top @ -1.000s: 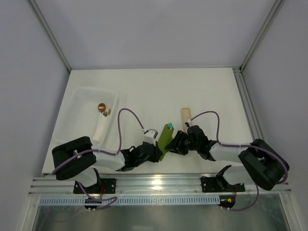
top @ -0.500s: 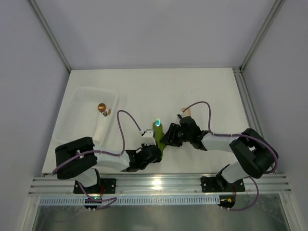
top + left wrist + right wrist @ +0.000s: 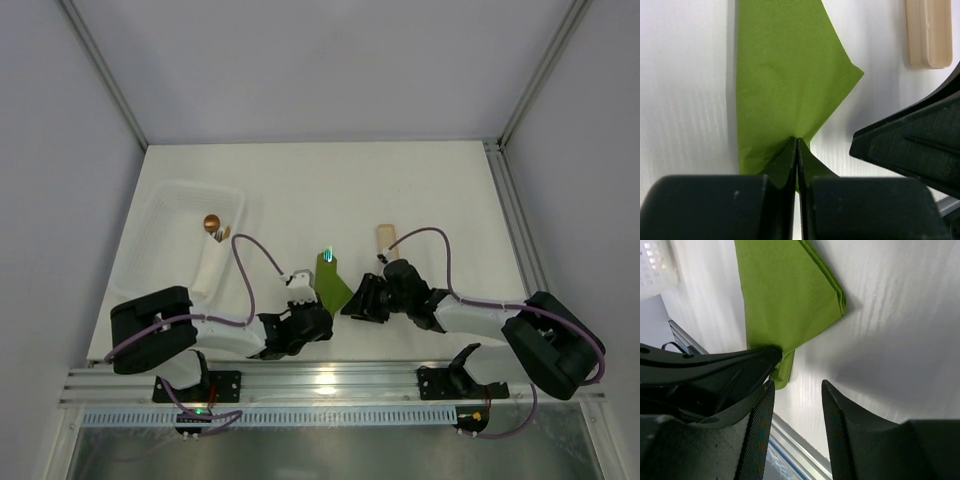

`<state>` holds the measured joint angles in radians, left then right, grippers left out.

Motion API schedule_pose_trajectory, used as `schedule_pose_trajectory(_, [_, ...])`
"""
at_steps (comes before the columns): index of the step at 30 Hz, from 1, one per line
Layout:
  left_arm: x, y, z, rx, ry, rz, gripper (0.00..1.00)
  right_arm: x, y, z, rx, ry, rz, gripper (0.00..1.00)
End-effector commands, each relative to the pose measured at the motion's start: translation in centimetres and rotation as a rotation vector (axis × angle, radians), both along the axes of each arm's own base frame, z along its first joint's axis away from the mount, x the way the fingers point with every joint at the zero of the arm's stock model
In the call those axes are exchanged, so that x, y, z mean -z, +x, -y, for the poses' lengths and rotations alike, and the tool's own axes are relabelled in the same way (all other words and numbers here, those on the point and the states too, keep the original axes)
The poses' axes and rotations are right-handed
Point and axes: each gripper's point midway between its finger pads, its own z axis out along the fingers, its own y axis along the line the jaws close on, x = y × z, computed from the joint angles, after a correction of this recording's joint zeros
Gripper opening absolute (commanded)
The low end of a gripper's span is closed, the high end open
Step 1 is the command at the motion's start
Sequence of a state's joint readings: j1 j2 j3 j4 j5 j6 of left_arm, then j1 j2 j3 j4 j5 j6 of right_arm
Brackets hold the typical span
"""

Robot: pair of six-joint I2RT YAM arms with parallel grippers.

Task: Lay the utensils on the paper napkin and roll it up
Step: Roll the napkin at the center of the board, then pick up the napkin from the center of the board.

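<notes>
The paper napkin (image 3: 331,279) lies folded into a narrow green wedge on the table between my two arms. A shiny green utensil tip (image 3: 327,256) pokes out of its far end; the rest of the utensils is hidden. My left gripper (image 3: 797,140) is shut, pinching the napkin's (image 3: 785,75) near corner. My right gripper (image 3: 797,382) stands open just right of that corner, nothing between its fingers, with the napkin (image 3: 785,295) ahead of it. From above, the left gripper (image 3: 320,308) and right gripper (image 3: 352,304) almost meet.
A clear plastic tray (image 3: 165,215) at the left holds a copper spoon (image 3: 211,223) and a white roll. A beige oblong piece (image 3: 386,237) lies behind the right gripper. The metal rail (image 3: 330,380) runs along the near edge.
The napkin and its shiny tip have shifted left and the fold has spread wider. The right gripper swung forward to the napkin, then drew back toward the near edge.
</notes>
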<state>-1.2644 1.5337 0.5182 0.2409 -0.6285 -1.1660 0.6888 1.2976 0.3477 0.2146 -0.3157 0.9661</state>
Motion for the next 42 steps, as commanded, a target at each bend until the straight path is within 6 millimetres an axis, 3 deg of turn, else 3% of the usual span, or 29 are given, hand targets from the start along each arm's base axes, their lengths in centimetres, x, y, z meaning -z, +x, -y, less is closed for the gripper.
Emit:
schedule_pose_trajectory(1, [-0.8,0.4,-1.3,-0.021,0.024,0.05,0.0,-1.6,0.0,-1.2,-0.004,0.057,0.037,0.47])
schedule_pose_trajectory(8, [-2.4,0.5,-0.8,0.018,0.019,0.081,0.0,-1.1,0.6,-1.9,0.012,0.06,0.033,0.46])
schedule_pose_trajectory(17, [-4.4,1.4,-2.9,-0.013,0.11,0.138,0.08,-0.8,0.6,-3.1,-0.016,0.081,0.018,0.47])
schedule_pose_trajectory(24, [-3.2,2.1,-3.6,0.02,0.145,0.102,0.1,-1.0,0.9,-3.8,-0.022,0.077,0.032,0.47])
schedule_pose_trajectory(29, [-2.8,2.1,-2.8,0.054,0.119,0.099,0.08,-1.0,1.1,-4.4,-0.042,0.074,0.039,0.47])
schedule_pose_trajectory(42, [-3.9,2.4,-2.7,0.065,0.118,0.132,0.09,-0.4,1.1,-4.7,-0.066,0.075,0.071,0.5])
